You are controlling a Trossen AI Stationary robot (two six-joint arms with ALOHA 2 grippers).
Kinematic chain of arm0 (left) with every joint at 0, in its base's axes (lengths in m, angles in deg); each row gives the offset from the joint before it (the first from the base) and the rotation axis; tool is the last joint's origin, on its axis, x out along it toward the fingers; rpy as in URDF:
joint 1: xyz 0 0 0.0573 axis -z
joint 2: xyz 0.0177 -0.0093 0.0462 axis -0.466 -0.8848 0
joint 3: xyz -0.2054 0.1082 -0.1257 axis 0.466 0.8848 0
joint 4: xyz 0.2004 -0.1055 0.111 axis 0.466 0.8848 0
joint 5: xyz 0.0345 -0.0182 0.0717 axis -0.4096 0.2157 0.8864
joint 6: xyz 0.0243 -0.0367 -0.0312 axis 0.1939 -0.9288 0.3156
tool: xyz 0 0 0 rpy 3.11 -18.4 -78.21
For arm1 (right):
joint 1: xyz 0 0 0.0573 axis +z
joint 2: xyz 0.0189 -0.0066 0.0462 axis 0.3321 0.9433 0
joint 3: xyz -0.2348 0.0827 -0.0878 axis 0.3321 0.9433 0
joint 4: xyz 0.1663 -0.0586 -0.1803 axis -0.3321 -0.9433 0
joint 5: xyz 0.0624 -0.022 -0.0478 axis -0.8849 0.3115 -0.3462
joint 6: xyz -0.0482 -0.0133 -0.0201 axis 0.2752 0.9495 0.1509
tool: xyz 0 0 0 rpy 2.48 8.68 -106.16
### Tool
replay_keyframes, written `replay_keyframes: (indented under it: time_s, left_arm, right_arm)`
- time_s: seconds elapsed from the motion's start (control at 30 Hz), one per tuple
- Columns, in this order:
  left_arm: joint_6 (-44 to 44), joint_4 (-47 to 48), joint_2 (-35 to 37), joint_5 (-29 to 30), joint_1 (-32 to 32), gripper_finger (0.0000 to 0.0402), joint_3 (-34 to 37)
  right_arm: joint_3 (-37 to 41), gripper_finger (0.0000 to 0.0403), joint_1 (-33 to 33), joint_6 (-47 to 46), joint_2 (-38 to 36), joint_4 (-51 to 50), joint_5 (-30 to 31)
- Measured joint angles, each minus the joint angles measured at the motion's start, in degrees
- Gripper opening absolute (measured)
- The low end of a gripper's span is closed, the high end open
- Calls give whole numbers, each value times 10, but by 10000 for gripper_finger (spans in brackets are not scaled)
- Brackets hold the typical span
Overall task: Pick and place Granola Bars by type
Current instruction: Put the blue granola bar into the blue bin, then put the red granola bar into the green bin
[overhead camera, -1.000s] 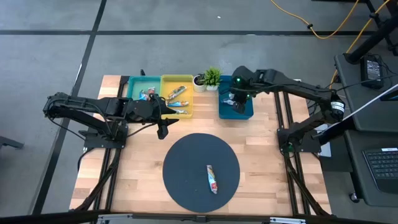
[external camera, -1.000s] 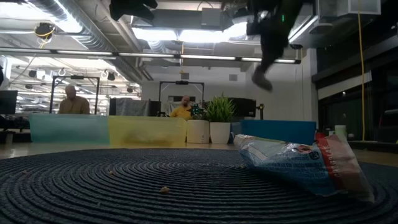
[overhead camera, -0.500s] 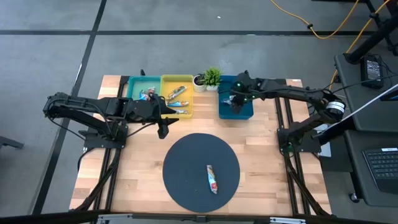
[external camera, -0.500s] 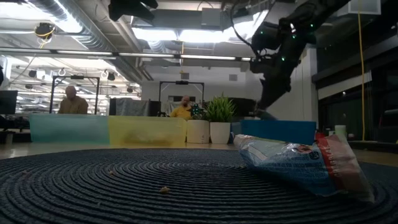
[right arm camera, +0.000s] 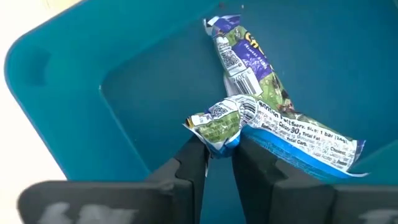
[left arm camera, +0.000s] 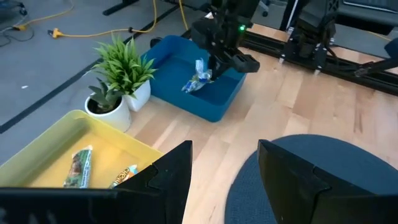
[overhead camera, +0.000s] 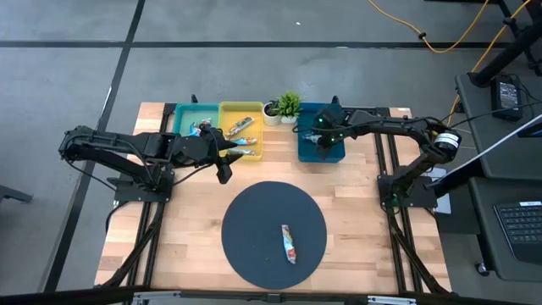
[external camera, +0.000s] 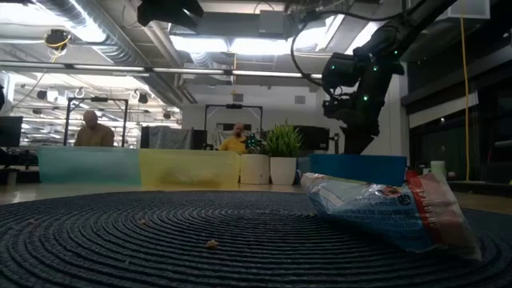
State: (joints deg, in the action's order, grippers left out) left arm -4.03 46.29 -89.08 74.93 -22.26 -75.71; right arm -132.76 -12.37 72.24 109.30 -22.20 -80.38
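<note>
My right gripper (right arm camera: 219, 152) is down inside the blue bin (overhead camera: 320, 154) at the table's far edge, shut on a green, white and blue granola bar (right arm camera: 292, 134). A second, purple-green bar (right arm camera: 245, 56) lies on that bin's floor. One red, white and blue bar (overhead camera: 290, 243) lies flat on the round dark mat (overhead camera: 254, 212); it is large in the low view (external camera: 384, 212). My left gripper (overhead camera: 223, 172) hovers open and empty near the yellow bin (overhead camera: 227, 110), which holds several bars (overhead camera: 241, 127). The teal bin (overhead camera: 182, 114) also holds bars. My right gripper pinches the bar's crinkled end (right arm camera: 214, 134) between its two fingers (right arm camera: 186, 165), coming from above and slanting down into the bin. The bar stretches away from the fingers, tilted, across the purple-green bar lying in the bin. The left wrist view shows it hanging below the fingers (left arm camera: 198, 79).
A small potted green plant (overhead camera: 288, 105) and a second small pot (overhead camera: 271, 112) stand between the yellow and blue bins. Bare wood lies left and right of the mat. Two people sit in the room behind the table (external camera: 92, 128).
My right gripper has come down from above the blue bin into it, carrying the bar with it, and its arm has stretched lower over the table's far right. The bar on the mat has stayed where it was.
</note>
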Motion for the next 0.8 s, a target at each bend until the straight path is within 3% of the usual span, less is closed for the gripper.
replay_keyframes:
  time_s: [0.4,0.67,0.8]
  left_arm:
    - [-30,0,0,37,0,173,0]
    - [-40,7,0,41,0,173,0]
    - [-7,9,0,40,0,173,0]
  right_arm:
    - [0,89,0,25,1,4,-3]
    - [0,204,1,46,-13,28,1]
    - [0,238,22,60,-58,54,65]
